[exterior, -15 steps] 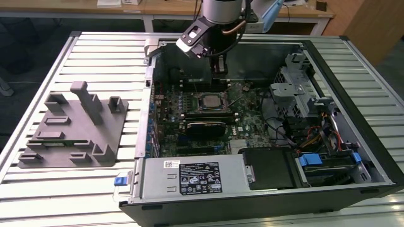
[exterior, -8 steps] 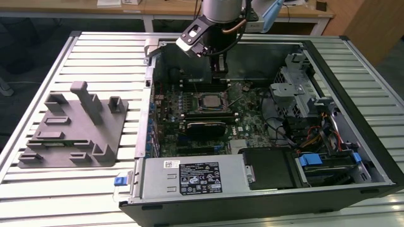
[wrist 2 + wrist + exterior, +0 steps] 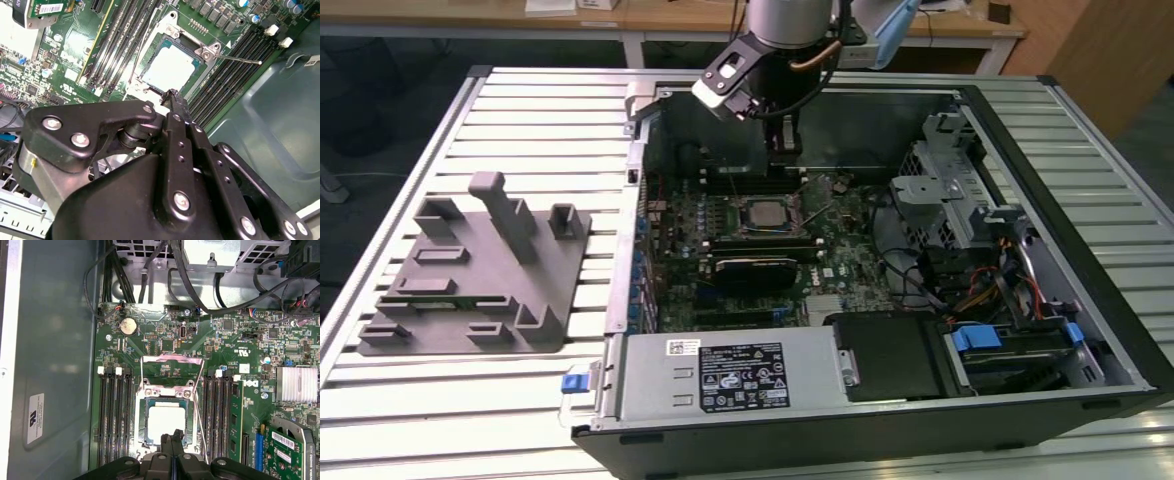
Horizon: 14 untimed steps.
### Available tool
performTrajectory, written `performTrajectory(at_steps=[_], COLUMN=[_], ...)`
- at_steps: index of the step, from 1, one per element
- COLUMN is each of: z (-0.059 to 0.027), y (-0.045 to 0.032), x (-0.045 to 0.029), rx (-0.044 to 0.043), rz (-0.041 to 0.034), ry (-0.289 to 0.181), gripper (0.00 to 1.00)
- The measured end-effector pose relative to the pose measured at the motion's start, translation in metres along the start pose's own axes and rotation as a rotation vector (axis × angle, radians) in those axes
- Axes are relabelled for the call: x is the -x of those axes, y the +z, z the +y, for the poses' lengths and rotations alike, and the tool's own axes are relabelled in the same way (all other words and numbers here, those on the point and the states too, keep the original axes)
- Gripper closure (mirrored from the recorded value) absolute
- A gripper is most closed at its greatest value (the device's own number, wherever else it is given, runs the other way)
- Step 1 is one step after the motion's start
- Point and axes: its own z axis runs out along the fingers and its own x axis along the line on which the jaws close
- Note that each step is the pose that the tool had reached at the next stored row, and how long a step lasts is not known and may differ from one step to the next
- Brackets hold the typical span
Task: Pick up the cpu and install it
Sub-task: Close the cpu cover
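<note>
1. In the exterior view, an open computer case [image 3: 854, 440] lies on its side on a slatted metal surface [image 3: 520, 110]. Beside it, toward the exterior view's left, a grey plastic tray [image 3: 400, 330] with upright blocks rests on that surface. The arm reaches in over the case's far wall. The tool [image 3: 782, 150] hangs inside the case above the motherboard [image 3: 854, 265]. The cpu [image 3: 761, 213] lies flat in its socket near the middle of the board, on the camera's side of the tool.

2. In the second wrist view, the tool [image 3: 173, 94] is narrow: its two black fingers [image 3: 179, 125] are pressed together with nothing between them. The tips sit over the socket's edge. I cannot tell whether they touch it. The cpu [image 3: 172, 67] shows its pale silver top, seated square inside the socket and uncovered. Long black memory slots [image 3: 120, 45] run along both sides of the socket. A thin metal lever [image 3: 240, 60] juts from one socket corner across the slots.

3. In the first wrist view, the tool [image 3: 171, 436] again shows its fingertips closed on each other and empty, just at the rim of the socket. The cpu [image 3: 166, 422] lies in the socket directly beyond the tips. The socket's metal load frame [image 3: 172, 371] is swung open on the side away from the tool. A round coin battery [image 3: 128, 326] sits farther along the board, and a ribbed silver heatsink [image 3: 296, 384] stands well apart from the socket.
</note>
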Motion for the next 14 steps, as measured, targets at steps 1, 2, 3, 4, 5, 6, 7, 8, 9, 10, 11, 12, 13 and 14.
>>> performTrajectory(at_steps=[1, 2, 3, 4, 5, 6, 7, 8, 9, 10, 11, 12, 13, 14], z=[0.0, 0.0, 0.0, 0.0001, 0.0001, 0.0002, 0.0003, 0.0004, 0.0005, 0.0005, 0.0006, 0.0006, 0.0007, 0.0008], y=[0.0, -0.0003, -0.0013, -0.0026, -0.0045, -0.007, -0.0099, -0.0126, -0.0149, -0.0166, -0.0179, -0.0193, -0.021, -0.0229], x=[0.0, 0.0, 0.0001, 0.0001, 0.0001, 0.0001, 0.0002, 0.0002, 0.0003, 0.0003, 0.0003, 0.0003, 0.0004, 0.0004], rx=[0.0, -0.0002, -0.0004, -0.0002, 0.0, 0.0, -0.0001, -0.0001, 0.0, -0.0001, -0.0001, 0.0, 0.0, 0.0], rz=[0.0, -0.0002, -0.0006, -0.0003, 0.0, 0.0, -0.0002, 0.0, 0.0001, 0.0, 0.0001, 0.0001, 0.0001, 0.0002], ry=[0.0, 0.0, 0.0, 0.0, 0.0, 0.0, 0.0, 0.0, 0.0, 0.0, 0.0, 0.0, 0.0, 0.0], gripper=[0.89, 0.89, 0.89, 0.89, 0.89, 0.89, 0.89, 0.89, 0.89, 0.89, 0.89, 0.89, 0.89, 0.89])
